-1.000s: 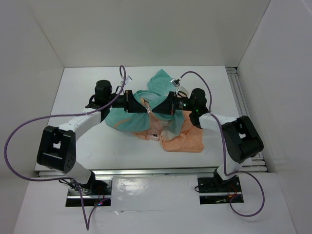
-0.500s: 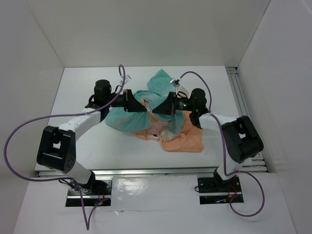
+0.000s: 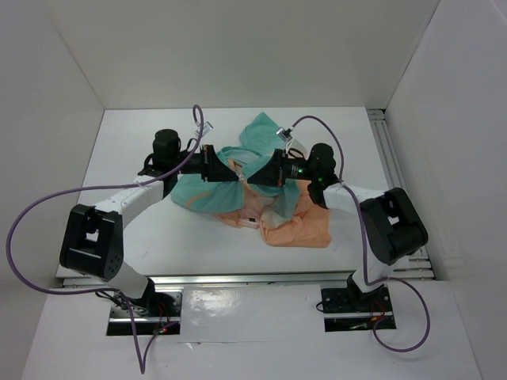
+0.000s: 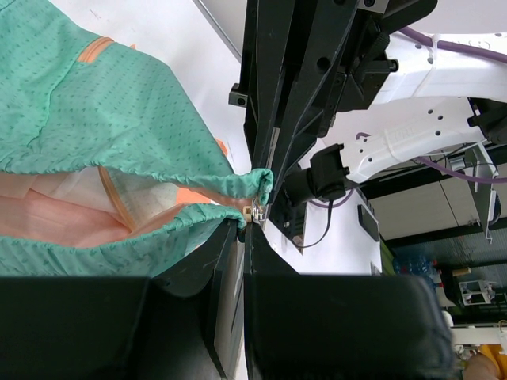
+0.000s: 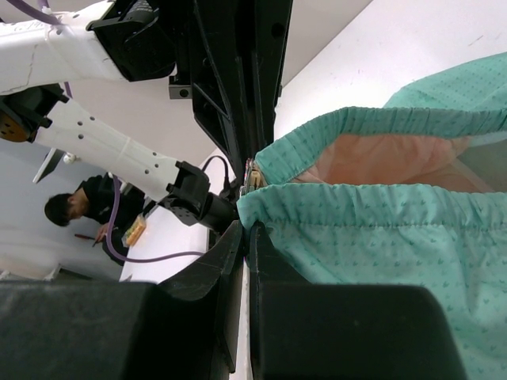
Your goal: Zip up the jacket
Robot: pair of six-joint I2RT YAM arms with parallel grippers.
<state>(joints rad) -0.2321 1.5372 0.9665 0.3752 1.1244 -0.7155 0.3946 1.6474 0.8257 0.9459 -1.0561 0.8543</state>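
The jacket lies bunched mid-table, teal at the far left, peach at the near right, with a small white tag. My left gripper and right gripper meet tip to tip above it. In the left wrist view the left gripper is shut on the teal hem of the jacket, with a small metal zipper piece at its tips. In the right wrist view the right gripper is shut on the other teal hem of the jacket, next to the zipper piece.
White walls close in the table on the left, back and right. A metal rail runs along the table's right edge. Purple cables loop beside both arms. A person shows far off in the right wrist view.
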